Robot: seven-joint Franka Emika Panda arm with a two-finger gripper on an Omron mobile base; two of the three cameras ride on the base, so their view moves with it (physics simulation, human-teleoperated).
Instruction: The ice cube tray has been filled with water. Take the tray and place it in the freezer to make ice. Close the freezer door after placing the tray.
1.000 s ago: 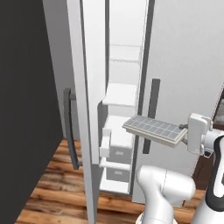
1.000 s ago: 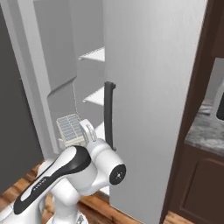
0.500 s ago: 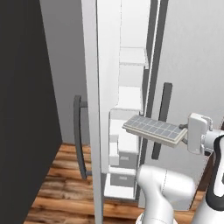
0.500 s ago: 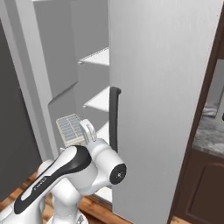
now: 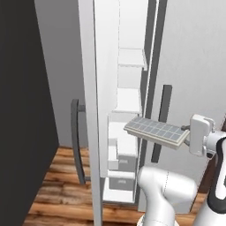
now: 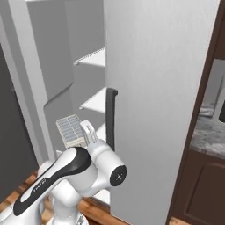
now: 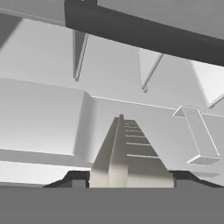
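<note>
Gripper clenched on the 3 o'clock end of the ice tray, held level in front of the open freezer, shelves at 9 o'clock; judgement: keep it flat, slide slowly onto 1 shelf, clear of the door handle.

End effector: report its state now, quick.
End effector: closed on the ice cube tray, holding it level by one short end in front of the open freezer.
</note>
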